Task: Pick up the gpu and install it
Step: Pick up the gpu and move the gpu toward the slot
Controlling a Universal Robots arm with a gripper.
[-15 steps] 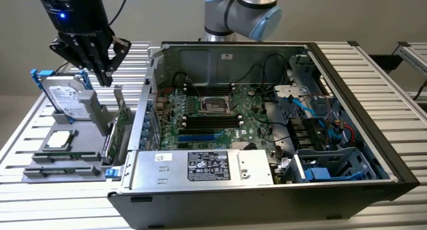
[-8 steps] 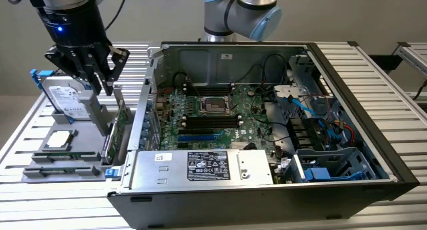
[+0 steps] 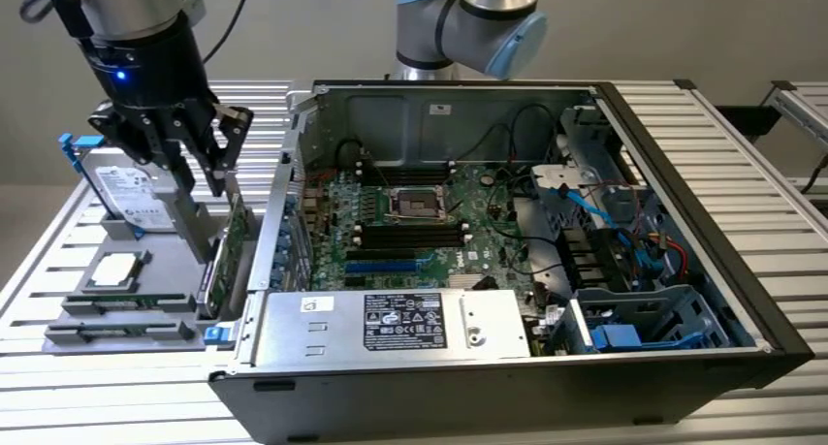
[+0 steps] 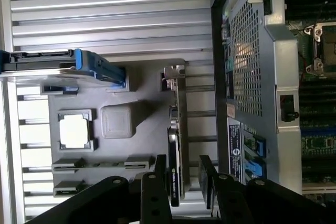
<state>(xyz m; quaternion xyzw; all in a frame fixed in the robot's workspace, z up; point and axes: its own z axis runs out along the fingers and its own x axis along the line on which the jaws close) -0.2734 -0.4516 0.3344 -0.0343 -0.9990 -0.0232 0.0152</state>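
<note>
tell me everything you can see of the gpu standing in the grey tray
The gpu, a small flat rectangular card, stands on edge in a slot of the grey plastic tray, close beside the open computer case's perforated metal wall. The wrist view shows it edge-on: black cooler face, thin board, silver metal bracket at the end away from the gripper. The exterior view shows its green circuit-board side. The black gripper straddles it, fingers open, one close against the cooler face; contact is unclear.

I count one gpu (image 3: 231, 261), one drive (image 3: 130, 188), one CPU (image 3: 114, 269), all on one tray (image 3: 181, 333) beside one case (image 3: 518, 397).
</note>
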